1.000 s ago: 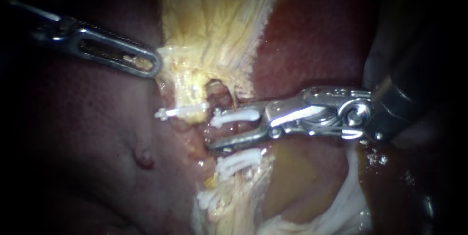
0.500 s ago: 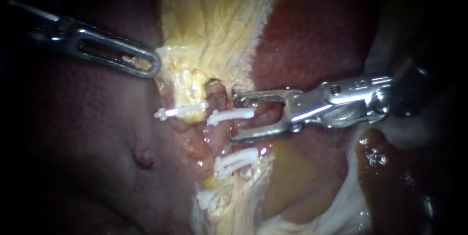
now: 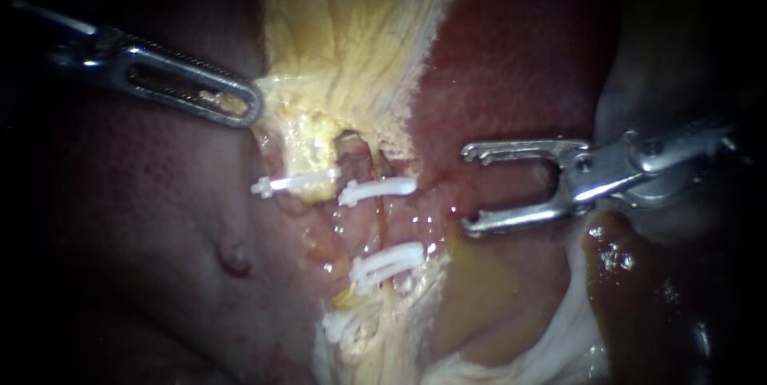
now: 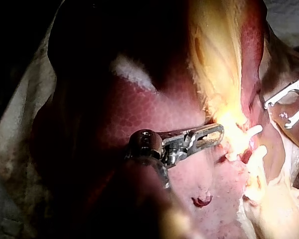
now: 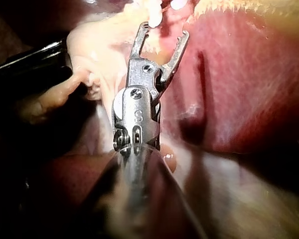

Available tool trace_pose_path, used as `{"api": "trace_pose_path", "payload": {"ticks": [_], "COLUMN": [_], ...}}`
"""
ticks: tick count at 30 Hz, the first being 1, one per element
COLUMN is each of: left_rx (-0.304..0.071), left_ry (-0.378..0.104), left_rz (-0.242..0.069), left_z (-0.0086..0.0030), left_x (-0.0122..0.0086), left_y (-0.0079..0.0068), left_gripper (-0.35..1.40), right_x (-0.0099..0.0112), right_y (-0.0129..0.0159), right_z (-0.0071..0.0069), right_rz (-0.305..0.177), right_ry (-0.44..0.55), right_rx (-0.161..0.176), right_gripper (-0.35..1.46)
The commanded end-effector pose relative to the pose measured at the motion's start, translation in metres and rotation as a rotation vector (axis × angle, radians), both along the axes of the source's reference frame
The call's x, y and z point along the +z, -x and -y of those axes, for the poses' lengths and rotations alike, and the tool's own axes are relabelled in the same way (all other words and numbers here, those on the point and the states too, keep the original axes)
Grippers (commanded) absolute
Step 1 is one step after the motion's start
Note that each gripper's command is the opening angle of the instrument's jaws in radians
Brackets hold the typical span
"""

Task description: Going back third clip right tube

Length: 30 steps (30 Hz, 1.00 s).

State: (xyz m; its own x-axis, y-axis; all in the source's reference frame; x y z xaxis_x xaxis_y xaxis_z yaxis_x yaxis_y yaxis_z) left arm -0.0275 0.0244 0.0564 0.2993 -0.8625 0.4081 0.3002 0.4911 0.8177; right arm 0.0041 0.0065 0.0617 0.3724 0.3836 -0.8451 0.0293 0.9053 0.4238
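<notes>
Nearest in the endoscope view, a lowest clip sits in frayed pale strands. Just beyond it a pair of clips crosses the right tube. The tube runs near to far as a pinkish column.

Farther along the tube lies the upper clip. It is white and shut around the tube. Its long axis runs left to right across the tube, with its right end tilted slightly toward the far side. To its left, a left clip lies on the neighbouring strand with the same tilt.

The right instrument is to the right of the upper clip and apart from it. Its jaws are spread wide and hold nothing, and their tips point left toward the clip. Only bare liver lies between the jaws and the clip, so nothing blocks the way. The right wrist view shows the same open gap, with the clips ahead of the jaws.

Farther back on the left, the left instrument has its jaws closed on the edge of the pale yellow tissue. That tissue extends away to the far side above the tubes.
</notes>
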Motion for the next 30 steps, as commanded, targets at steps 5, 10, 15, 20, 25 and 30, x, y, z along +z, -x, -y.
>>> {"api": "trace_pose_path", "payload": {"ticks": [5, 10, 15, 20, 25, 30], "left_rx": [-0.005, 0.003, 0.007, 0.01, 0.017, 0.017], "left_ry": [0.004, 0.006, 0.008, 0.013, 0.014, 0.014], "left_rz": [-0.005, -0.002, -0.001, 0.002, -0.002, -0.002], "left_z": [0.0005, 0.0014, 0.0018, 0.0022, 0.0024, 0.0024], "left_x": [0.0007, 0.002, 0.0037, 0.0057, 0.0064, 0.0065], "left_y": [0.0007, 0.0025, 0.005, 0.0066, 0.0069, 0.007], "left_gripper": [-0.35, -0.35, -0.35, -0.35, -0.35, -0.35], "right_x": [-0.0002, -0.0002, -0.0002, -0.0002, -0.0002, -0.0003], "right_y": [0.0005, 0.0007, 0.0008, 0.0008, 0.0008, 0.0007], "right_z": [0.0001, 0.0001, 0.0002, 0.0002, 0.0002, 0.0003], "right_rz": [-0.002, -0.005, -0.007, -0.007, -0.009, -0.009], "right_ry": [-0.001, 0.004, 0.003, 0.003, 0.002, 0.002], "right_rx": [-0.006, -0.012, -0.014, -0.015, -0.017, -0.017], "right_gripper": [0.5, 0.5, 0.5, 0.5, 0.5, 0.5]}}
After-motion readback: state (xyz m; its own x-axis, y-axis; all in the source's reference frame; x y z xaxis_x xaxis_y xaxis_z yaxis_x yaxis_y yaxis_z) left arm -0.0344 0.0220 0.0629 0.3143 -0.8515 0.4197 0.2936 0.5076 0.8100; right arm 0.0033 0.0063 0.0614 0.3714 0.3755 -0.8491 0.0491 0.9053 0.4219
